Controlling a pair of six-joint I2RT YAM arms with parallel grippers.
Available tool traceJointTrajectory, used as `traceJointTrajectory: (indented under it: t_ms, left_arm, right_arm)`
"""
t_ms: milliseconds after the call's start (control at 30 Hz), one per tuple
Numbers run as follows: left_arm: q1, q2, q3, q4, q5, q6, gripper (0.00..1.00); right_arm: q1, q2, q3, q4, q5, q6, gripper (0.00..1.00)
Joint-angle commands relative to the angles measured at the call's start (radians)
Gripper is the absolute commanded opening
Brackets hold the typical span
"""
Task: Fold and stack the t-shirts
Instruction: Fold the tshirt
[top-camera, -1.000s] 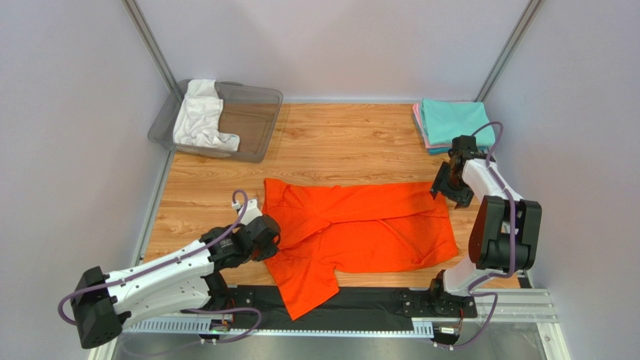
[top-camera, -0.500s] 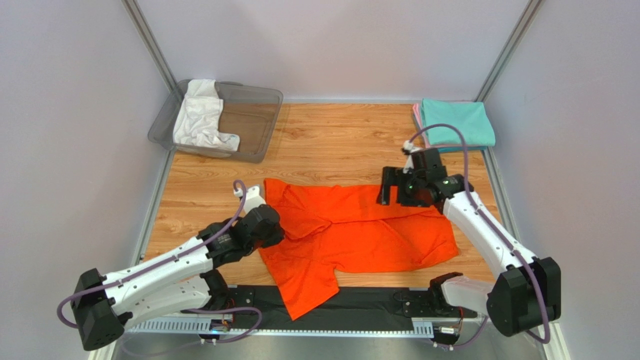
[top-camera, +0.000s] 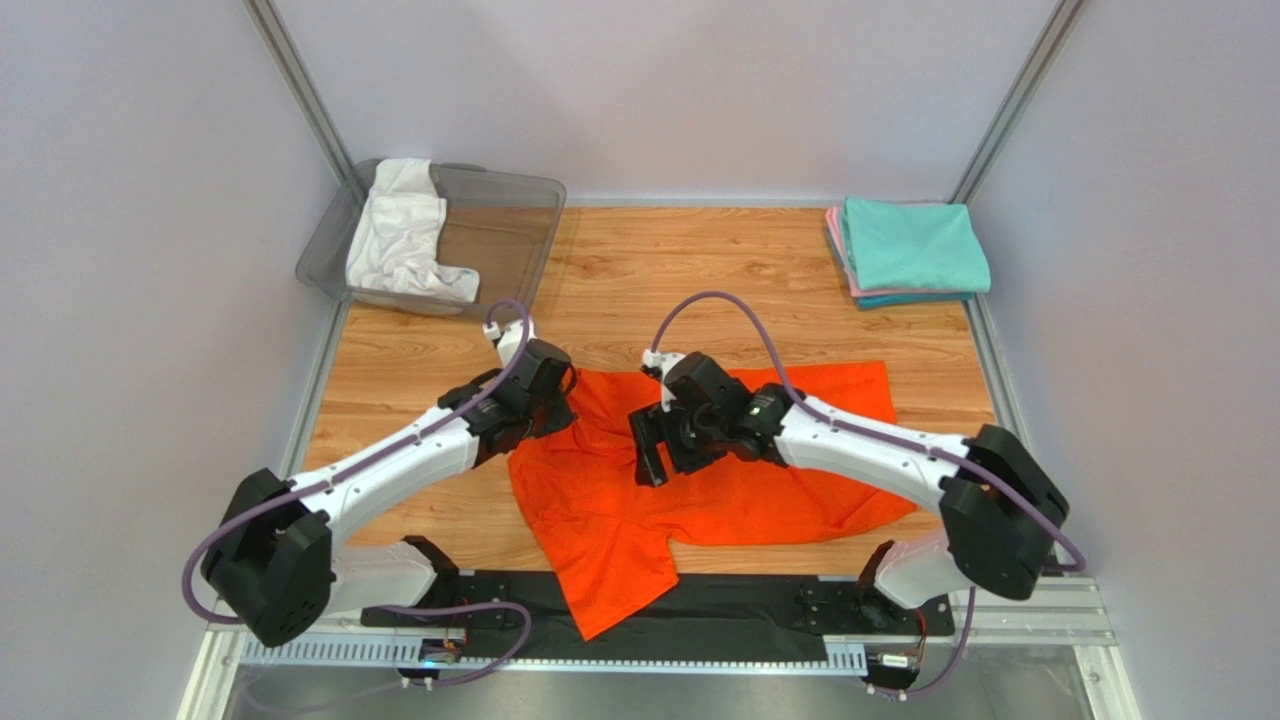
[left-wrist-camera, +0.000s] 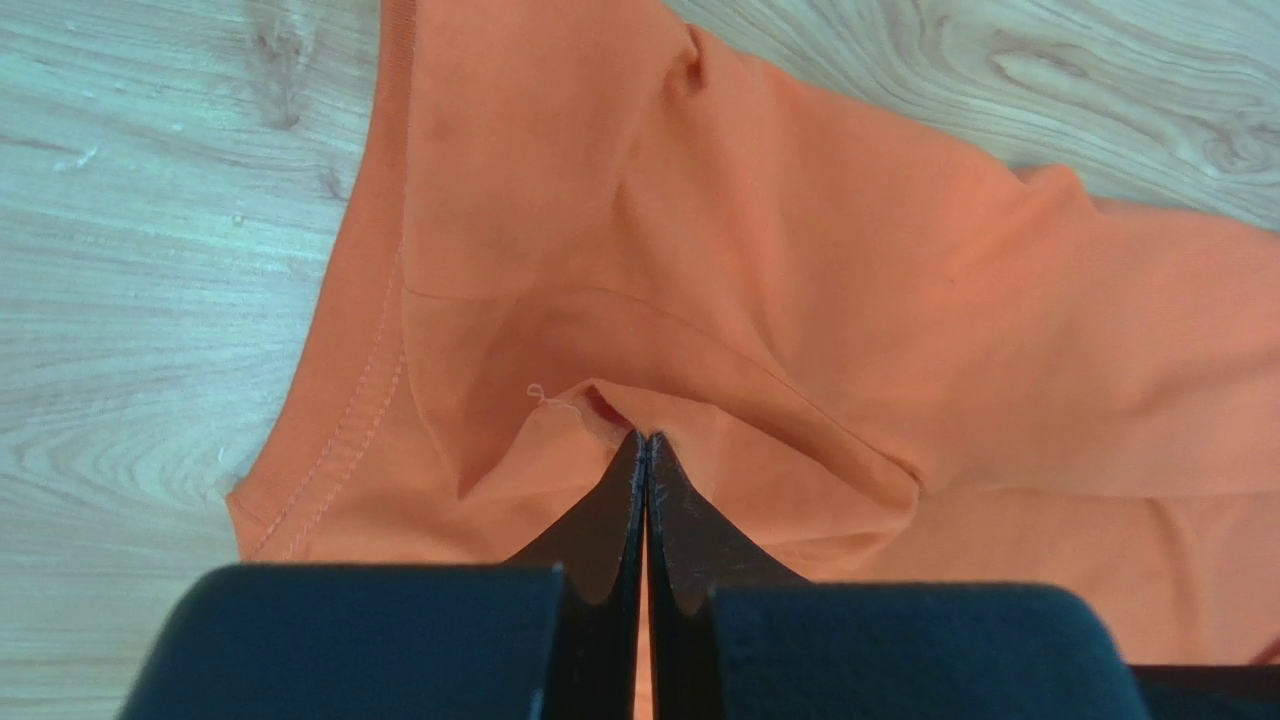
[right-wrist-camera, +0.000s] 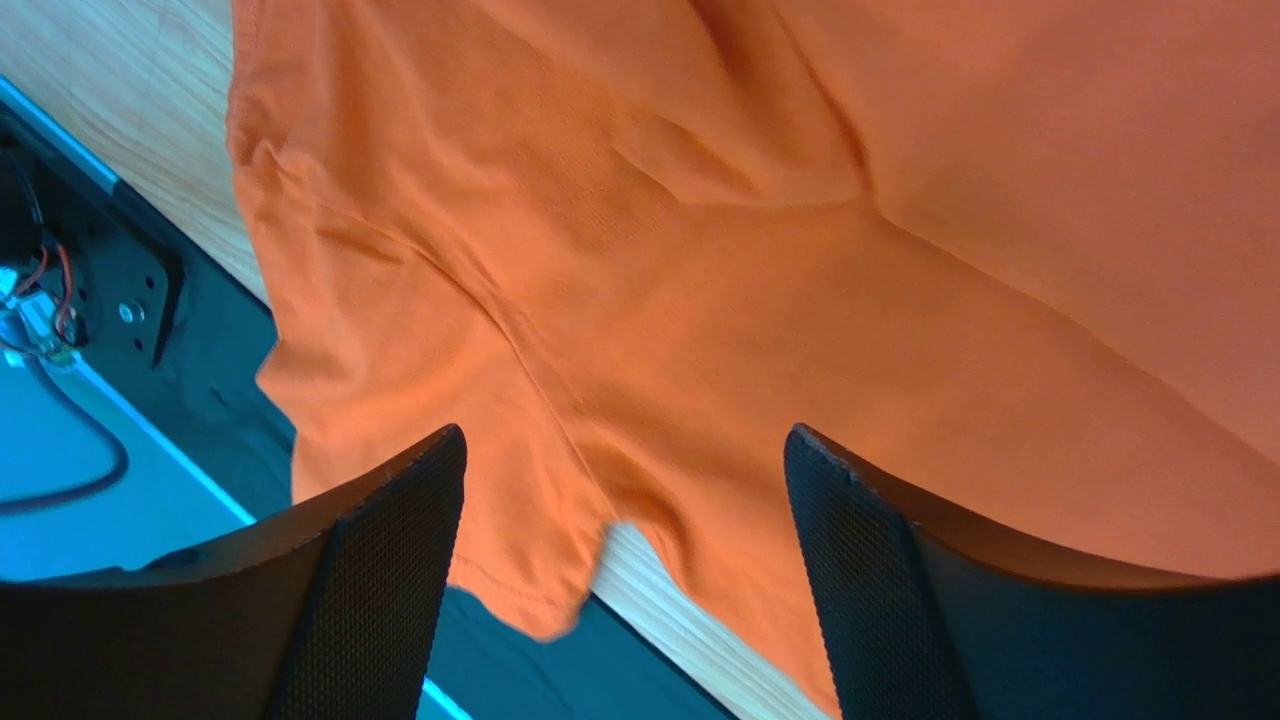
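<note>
– Orange shirt (top-camera: 721, 503) in the middle of the wooden worktop (top-camera: 661, 285), rumpled, and one part spills over the near edge onto the black rail (top-camera: 751, 600).

– What's the left gripper (left-wrist-camera: 643, 450) doing?

– It's at the shirt's left side with both fingers pressed tight together. A small pucker of orange cloth is nipped right at the tips, and the fabric gathers up towards them.

– And the right gripper (right-wrist-camera: 624, 443)?

– Jaws spread wide, nothing between them. It hangs over the middle of the shirt, facing down at the cloth. Whether it touches the fabric, I can't tell.

– What about the other shirts?

– The white shirt (top-camera: 398, 233) is crumpled in the left end of the grey plastic bin (top-camera: 519, 248), over in the far left corner. At the far right corner the teal shirt (top-camera: 909, 243) lies folded on top of the pink shirt (top-camera: 831, 240), which shows only as a thin edge underneath. That pile is well apart from the orange one.
</note>
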Motion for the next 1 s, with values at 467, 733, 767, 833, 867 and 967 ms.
traceJointTrajectory:
  t_ms: [467, 733, 767, 833, 867, 967]
  left_arm:
    - [0.165, 0.184, 0.057, 0.141, 0.203, 0.114, 0.00]
    - [0.169, 0.195, 0.057, 0.139, 0.209, 0.113, 0.00]
    - [0.168, 0.193, 0.055, 0.139, 0.209, 0.113, 0.00]
    - [0.169, 0.188, 0.054, 0.138, 0.210, 0.114, 0.00]
    - [0.169, 0.185, 0.051, 0.138, 0.212, 0.114, 0.00]
    - [0.169, 0.173, 0.043, 0.138, 0.213, 0.111, 0.00]
  right_arm:
    - [0.076, 0.350, 0.163, 0.242, 0.209, 0.183, 0.53]
    - [0.076, 0.388, 0.168, 0.219, 0.291, 0.205, 0.41]
    - [0.076, 0.390, 0.168, 0.221, 0.303, 0.203, 0.38]
    - [0.076, 0.388, 0.169, 0.225, 0.315, 0.205, 0.33]
    - [0.076, 0.390, 0.169, 0.228, 0.315, 0.203, 0.32]
    - [0.076, 0.393, 0.177, 0.228, 0.320, 0.209, 0.29]
